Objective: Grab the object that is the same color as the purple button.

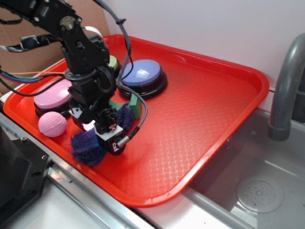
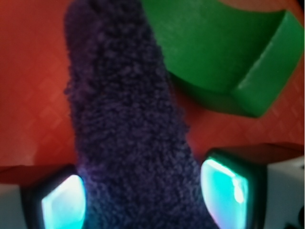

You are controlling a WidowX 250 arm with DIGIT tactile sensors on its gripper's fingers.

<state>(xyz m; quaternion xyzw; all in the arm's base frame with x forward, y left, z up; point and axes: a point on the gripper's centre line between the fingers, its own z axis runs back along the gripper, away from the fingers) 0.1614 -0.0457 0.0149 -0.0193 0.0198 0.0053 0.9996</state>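
The gripper [image 2: 143, 195] is low over the tray [image 1: 200, 119], its two glowing teal pads [image 2: 224, 188] standing on either side of the rag [image 2: 124, 119]. In the wrist view the rag fills the whole gap between them, its fuzzy sides reaching both pads; whether the jaws press hard enough to hold it cannot be told. From the pads the rag runs away toward 12 o'clock, narrowing a little to a rounded end near the top edge of that view.

At 1 to 2 o'clock from the rag's middle lies the green block [image 2: 224, 52], just beside the rag; the two look close enough to touch, but the blur leaves that uncertain.

In the exterior view the gripper [image 1: 102, 125] points down near the tray's front-left part, and the rag [image 1: 90, 145] bunches out below it at about 7 o'clock, with another tuft showing at 2 o'clock behind the fingers. The block [image 1: 133, 105] shows just past that tuft. The pink ball [image 1: 52, 124] sits at 9 o'clock from the gripper, near but apart from the rag. The pink button [image 1: 52, 98] is behind the ball, at 10 o'clock. The purple button [image 1: 143, 76] stands at 1 o'clock, beyond the block. A green button [image 1: 113, 62] is mostly hidden by the arm at 12 o'clock. A grey faucet [image 1: 286, 81] rises at 3 o'clock, beside the tray.
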